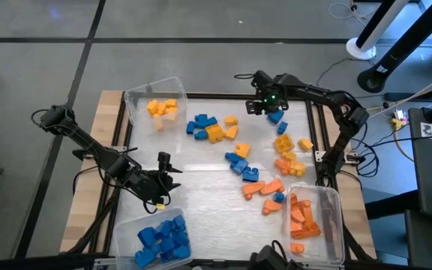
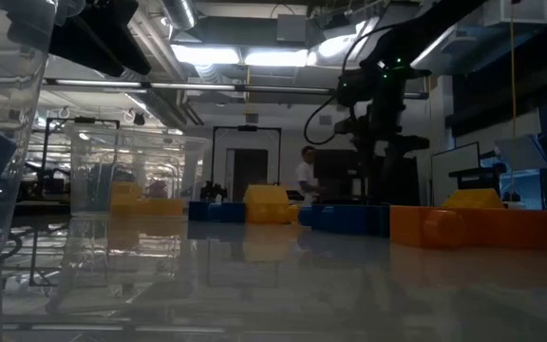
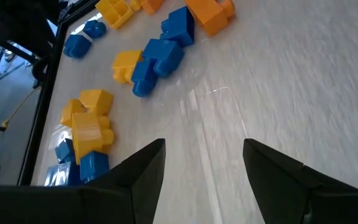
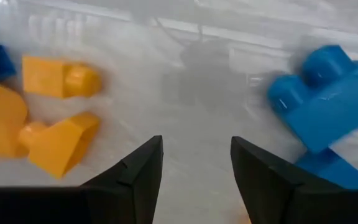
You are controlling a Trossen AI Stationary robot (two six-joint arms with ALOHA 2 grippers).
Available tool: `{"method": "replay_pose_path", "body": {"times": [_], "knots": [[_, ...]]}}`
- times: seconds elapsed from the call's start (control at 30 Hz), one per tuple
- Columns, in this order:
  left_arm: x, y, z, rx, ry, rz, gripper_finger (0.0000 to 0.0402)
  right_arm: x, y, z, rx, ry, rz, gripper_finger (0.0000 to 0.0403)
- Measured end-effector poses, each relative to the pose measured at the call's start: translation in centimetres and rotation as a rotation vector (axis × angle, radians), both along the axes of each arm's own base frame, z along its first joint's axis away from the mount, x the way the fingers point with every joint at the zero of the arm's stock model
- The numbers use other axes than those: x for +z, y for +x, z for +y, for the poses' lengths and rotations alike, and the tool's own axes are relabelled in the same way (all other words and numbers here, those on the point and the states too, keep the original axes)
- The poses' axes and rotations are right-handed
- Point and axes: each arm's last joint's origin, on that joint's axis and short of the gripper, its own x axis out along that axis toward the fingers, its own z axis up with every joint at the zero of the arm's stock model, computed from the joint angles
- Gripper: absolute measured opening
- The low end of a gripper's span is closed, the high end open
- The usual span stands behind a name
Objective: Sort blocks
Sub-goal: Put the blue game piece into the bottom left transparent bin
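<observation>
Blocks [image 1: 246, 169] are scattered mid-table. Right gripper [image 1: 265, 105], jaws half open and empty, is poised far-side beside a blue block [image 4: 325, 93]; neighbouring bricks could be nudged. Left gripper [image 1: 163, 180] is likewise half open, empty.

Bare table [image 1: 201, 191] centre-left (open lane); blocks [image 1: 276, 169] crowd right.
</observation>
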Motion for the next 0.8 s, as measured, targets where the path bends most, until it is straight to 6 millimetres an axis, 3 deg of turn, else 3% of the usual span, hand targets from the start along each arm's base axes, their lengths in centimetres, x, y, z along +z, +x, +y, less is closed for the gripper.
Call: {"method": "replay_pose_path", "body": {"times": [0.23, 0.47, 0.6, 0.8], "knots": [[0.0, 0.0, 0.0, -0.001, 0.003, 0.003, 0.0206, 1.2, -1.1, 3.0, 0.153, 0.098, 0.13, 0.0191], [0.0, 0.0, 0.0, -0.002, 0.004, 0.003, 0.0206, 3.6, -3.6, 6.3, 0.219, 0.127, 0.365, 0.0191], [0.0, 0.0, 0.0, -0.002, 0.004, 0.003, 0.0206, 4.8, -4.7, 6.8, 0.214, 0.081, 0.388, 0.0191], [0.0, 0.0, 0.0, -0.002, 0.004, 0.004, 0.0206, 5.9, -6.8, 5.3, 0.101, 0.021, 0.378, 0.0191]]}}
